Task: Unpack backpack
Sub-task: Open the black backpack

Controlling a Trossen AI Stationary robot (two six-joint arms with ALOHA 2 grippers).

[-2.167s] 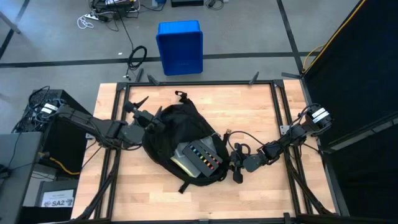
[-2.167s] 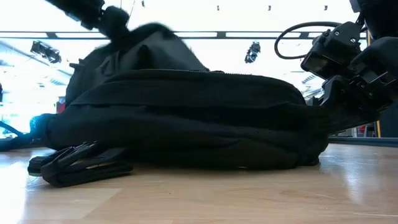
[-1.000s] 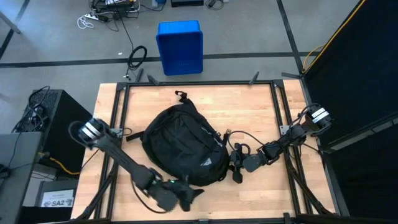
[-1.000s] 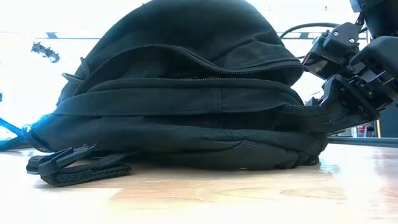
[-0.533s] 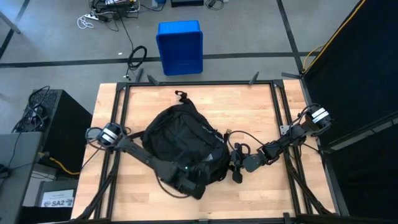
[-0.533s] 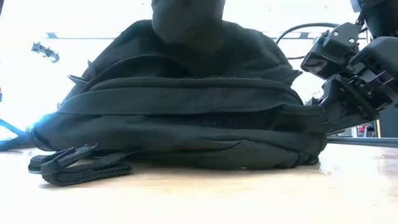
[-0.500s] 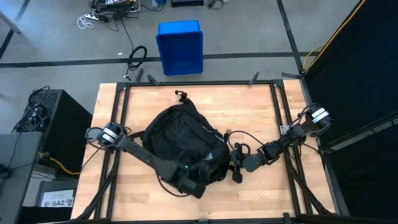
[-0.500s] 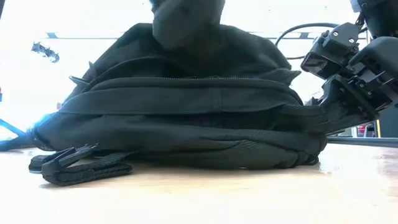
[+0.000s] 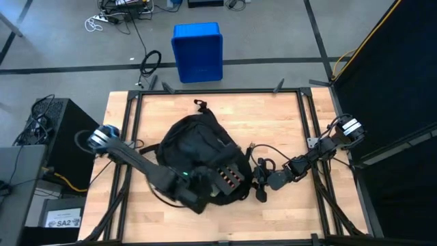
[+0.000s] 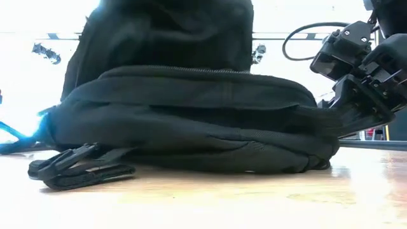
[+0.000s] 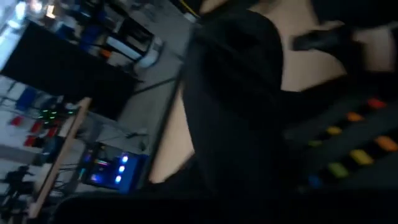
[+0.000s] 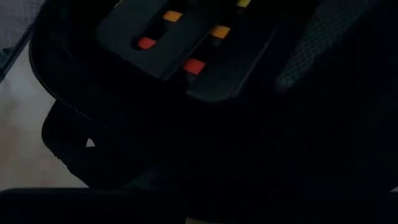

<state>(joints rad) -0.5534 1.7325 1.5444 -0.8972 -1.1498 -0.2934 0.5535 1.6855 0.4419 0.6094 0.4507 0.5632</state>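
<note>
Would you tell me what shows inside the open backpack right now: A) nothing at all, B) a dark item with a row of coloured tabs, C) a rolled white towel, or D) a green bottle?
B: in the high view the backpack is open beside the left claw, showing a dark item with coloured tabs.

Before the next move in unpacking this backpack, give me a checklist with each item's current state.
1. Backpack lies on the table: ok.
2. Main compartment open, dark item with coloured tabs exposed: ok.
3. Left gripper at the backpack's front edge by the opening: ok; its grasp: cannot tell.
4. Right gripper against the backpack's right side: ok; whether it grips fabric: cannot tell.
5. Loose strap with buckle clear of both grippers: ok.
6. Item free to lift out: cannot tell.
</note>
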